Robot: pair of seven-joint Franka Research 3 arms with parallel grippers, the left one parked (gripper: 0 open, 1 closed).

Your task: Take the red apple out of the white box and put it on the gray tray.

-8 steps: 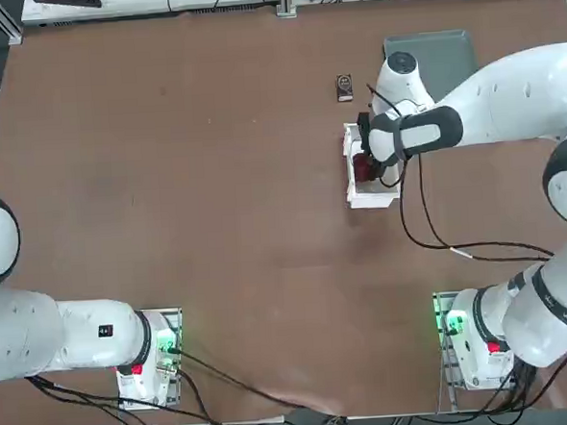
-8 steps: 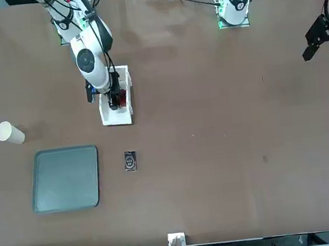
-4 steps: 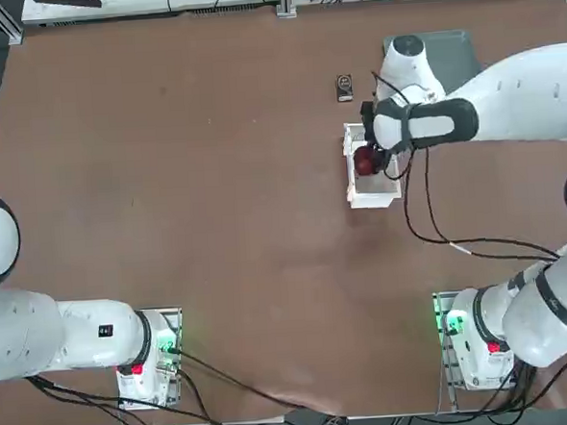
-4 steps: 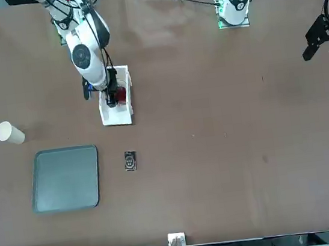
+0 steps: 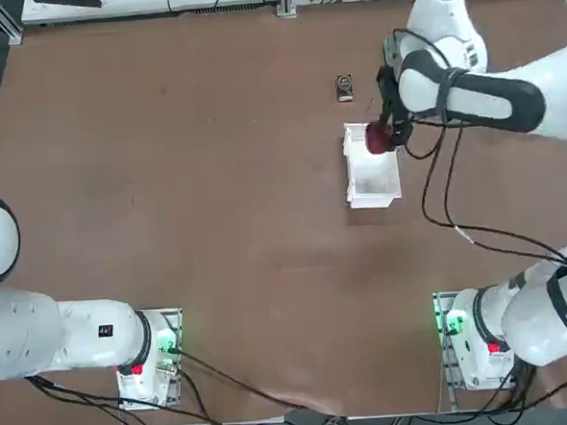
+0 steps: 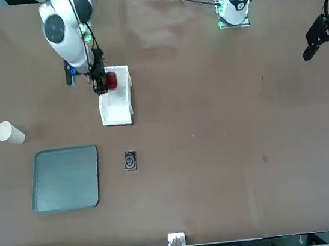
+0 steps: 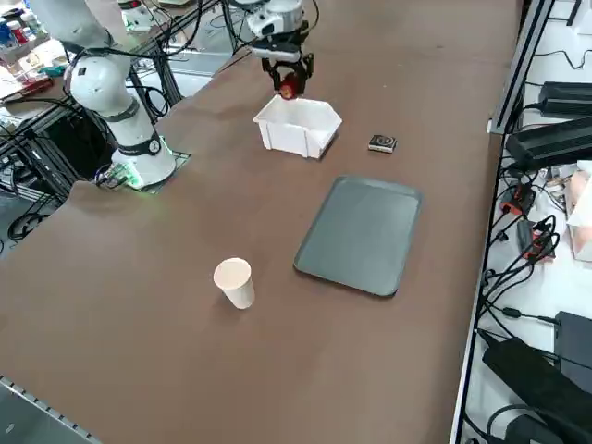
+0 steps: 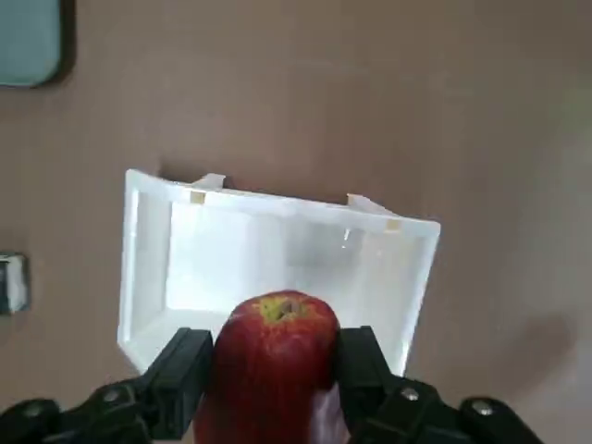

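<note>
Dark red and glossy, the red apple [image 8: 275, 359] is sitting clamped between the fingers of our right gripper [image 8: 276, 370], lifted clear above the white box [image 8: 277, 268], which is now lying empty. We are aiming to carry it high enough to clear the box wall, then lower it gently onto the gray tray [image 7: 361, 233] so it is not rolling off the low rim. The wrist view is confirming the squeeze on both sides; the side view is showing the tray and a paper cup [image 7: 235, 281] near it.
</note>
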